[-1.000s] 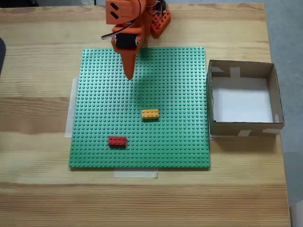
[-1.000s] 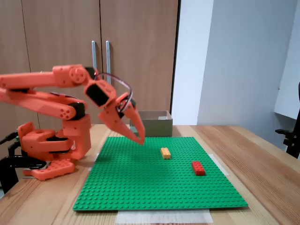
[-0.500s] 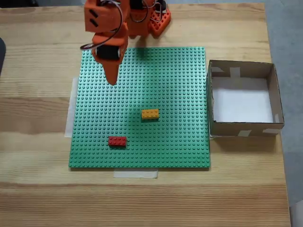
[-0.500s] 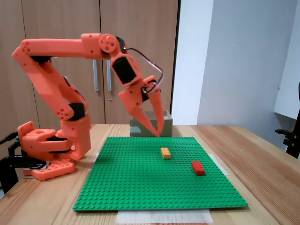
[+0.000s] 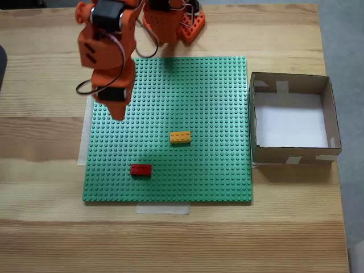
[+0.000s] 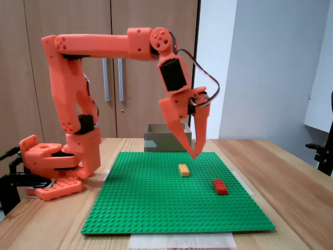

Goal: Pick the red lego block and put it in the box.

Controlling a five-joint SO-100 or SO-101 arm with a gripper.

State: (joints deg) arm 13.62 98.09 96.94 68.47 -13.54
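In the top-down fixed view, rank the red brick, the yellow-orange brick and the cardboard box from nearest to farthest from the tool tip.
From the tool, in the top-down fixed view:
1. The red lego block, just below the tip, near the baseplate's lower edge.
2. The yellow-orange brick, to the right, mid-baseplate; nearly as close as the red one.
3. The box, far right, off the baseplate.

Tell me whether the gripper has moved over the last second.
Yes. In the top-down fixed view the gripper has swung toward the green baseplate's left edge and nearer the red lego block.

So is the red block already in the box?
No, the red block lies on the green baseplate, and the box shows just its white floor.
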